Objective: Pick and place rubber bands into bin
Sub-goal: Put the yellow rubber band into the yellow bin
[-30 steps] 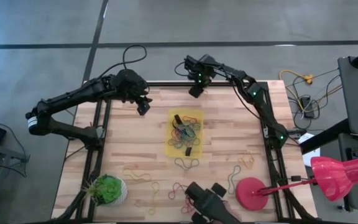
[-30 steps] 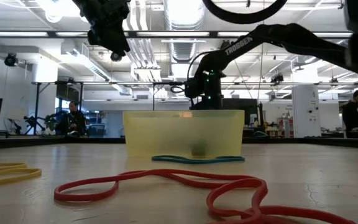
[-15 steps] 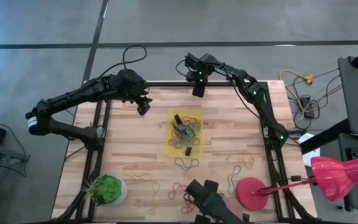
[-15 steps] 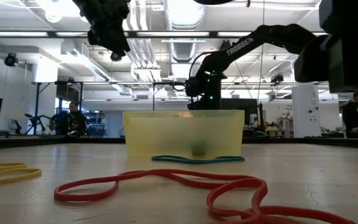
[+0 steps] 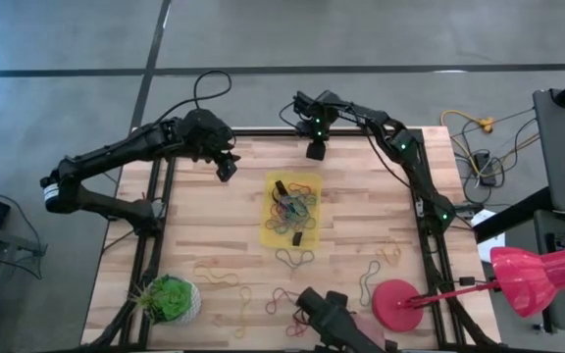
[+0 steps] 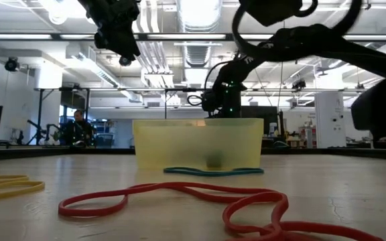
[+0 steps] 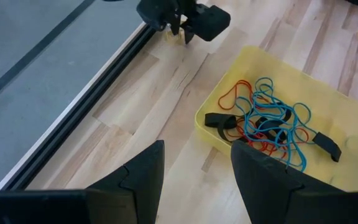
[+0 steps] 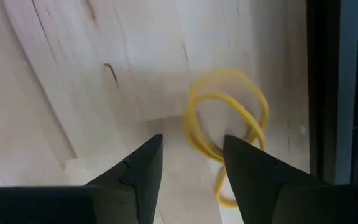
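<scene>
1. Right end effector [image 8: 188, 163] hangs over the far edge of the counter [image 5: 204, 221], fingers spread with clear wood showing between them; nothing is pinched.
2. My target, a yellow rubber band [image 8: 225, 134], lies flat on the wood just ahead of my fingertips and slightly toward one finger, not centred in the gap. It is twisted into overlapping loops, and its long axis runs roughly along my line of sight, away from the wrist alongside the dark frame rail at the counter's edge.
3. Judgement: the coming move turns on this offset. I need a small shift toward the band and forward, then a descent so one finger lands inside a loop or both straddle the crossing strands. The rail sits off to the band's right side, so overshoot is the risk.
4. Left end effector [image 7: 194, 165] waits over the far left part of the counter, fingers also spread and empty. It is farther from this band than I am, so the pick is mine.
5. Bin [image 5: 271, 184] stands at mid-counter, near side of me, already holding a tangle of rubber bands [image 5: 293, 209] and small dark blocks [image 7: 217, 120].
6. More loose bands [image 5: 218, 276] lie on the near half of the counter, well apart from both arms.
</scene>
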Motion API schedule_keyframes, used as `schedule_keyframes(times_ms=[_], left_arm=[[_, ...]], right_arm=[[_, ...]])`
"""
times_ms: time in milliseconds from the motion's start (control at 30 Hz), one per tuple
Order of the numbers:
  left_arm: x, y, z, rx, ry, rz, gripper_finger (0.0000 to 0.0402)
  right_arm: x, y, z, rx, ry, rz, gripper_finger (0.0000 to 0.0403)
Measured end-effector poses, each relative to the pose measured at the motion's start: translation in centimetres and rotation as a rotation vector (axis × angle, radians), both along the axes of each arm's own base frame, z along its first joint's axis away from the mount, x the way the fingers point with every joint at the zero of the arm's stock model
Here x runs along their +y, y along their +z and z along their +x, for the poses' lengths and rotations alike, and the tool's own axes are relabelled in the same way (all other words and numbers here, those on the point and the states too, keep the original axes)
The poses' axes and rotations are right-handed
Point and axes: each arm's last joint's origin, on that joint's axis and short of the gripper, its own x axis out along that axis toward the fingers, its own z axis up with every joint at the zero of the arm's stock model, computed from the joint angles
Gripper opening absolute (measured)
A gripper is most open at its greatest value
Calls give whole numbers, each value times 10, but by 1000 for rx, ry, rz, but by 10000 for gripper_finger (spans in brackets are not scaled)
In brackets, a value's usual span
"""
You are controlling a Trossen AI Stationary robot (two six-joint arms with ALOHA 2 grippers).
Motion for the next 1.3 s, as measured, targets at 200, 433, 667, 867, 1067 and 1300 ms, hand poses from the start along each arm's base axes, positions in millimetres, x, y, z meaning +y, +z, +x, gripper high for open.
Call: schedule_keyframes(times_ms=[200, 433, 667, 867, 1067, 1300], left_arm=[[0, -1, 0, 2, 0, -1, 170], [0, -2, 0, -2, 17, -18, 170], [0, -9, 0, 16, 20, -30, 170], [0, -15, 0, 18, 49, -63, 170], [0, -14, 1, 3, 54, -63, 170], [2, -11, 4, -40, 52, -44, 170]], right_arm=[[-8, 4, 4, -44, -13, -50, 159], [-16, 4, 5, -87, -25, -105, 159], [-15, 0, 4, -82, -59, -91, 145], [-11, -1, 3, -81, -109, -34, 82], [-5, 1, 1, -81, -140, 72, 13], [4, 23, 3, -122, -185, 144, 8]])
